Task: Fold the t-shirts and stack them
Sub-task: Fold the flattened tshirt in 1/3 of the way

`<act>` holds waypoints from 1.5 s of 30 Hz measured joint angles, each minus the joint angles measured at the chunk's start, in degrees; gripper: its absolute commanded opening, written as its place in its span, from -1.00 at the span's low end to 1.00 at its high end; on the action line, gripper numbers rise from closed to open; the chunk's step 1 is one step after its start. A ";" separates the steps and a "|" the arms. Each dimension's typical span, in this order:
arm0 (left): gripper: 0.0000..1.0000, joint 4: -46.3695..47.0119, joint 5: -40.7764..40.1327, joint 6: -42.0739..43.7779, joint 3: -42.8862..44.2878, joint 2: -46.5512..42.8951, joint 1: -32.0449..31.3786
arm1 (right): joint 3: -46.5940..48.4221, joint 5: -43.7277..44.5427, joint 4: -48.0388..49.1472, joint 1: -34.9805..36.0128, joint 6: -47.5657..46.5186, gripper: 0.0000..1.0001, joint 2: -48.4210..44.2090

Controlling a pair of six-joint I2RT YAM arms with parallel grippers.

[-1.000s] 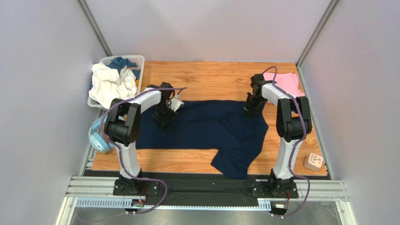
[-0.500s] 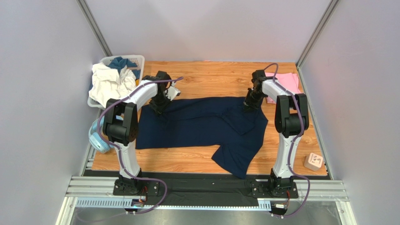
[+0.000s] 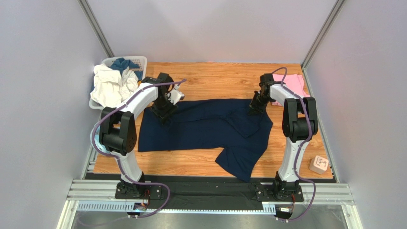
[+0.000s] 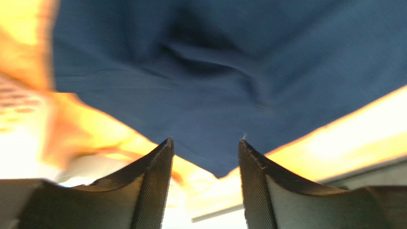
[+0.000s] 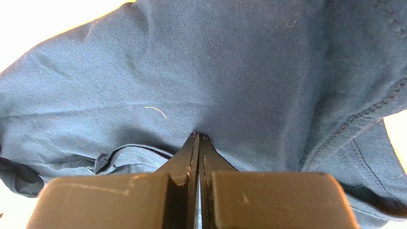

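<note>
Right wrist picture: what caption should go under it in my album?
Right fingers pinched shut on the navy t-shirt.

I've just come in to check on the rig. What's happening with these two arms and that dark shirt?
Two robot arms are working on a navy t-shirt spread across the wooden table. The right gripper is shut, pinching the cloth near the shirt's far right corner. The left gripper is open at the far left corner, with the cloth just ahead of its fingers and not gripped. A pink t-shirt lies at the table's far right corner, and the navy one is not yet stacked with it.
</note>
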 measured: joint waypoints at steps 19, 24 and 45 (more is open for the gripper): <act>0.18 3.89 2.62 -4.46 -7.08 -1.03 -5.25 | -0.02 -0.17 0.07 0.33 -0.02 -1.00 -0.02; 0.18 5.86 2.64 -5.09 -8.57 0.46 -5.79 | -0.02 -0.17 0.07 0.48 -0.02 -1.00 -0.02; -0.51 7.41 -6.23 -1.81 -2.10 3.23 -2.03 | -0.02 -0.24 0.09 0.55 -0.02 -1.00 -0.02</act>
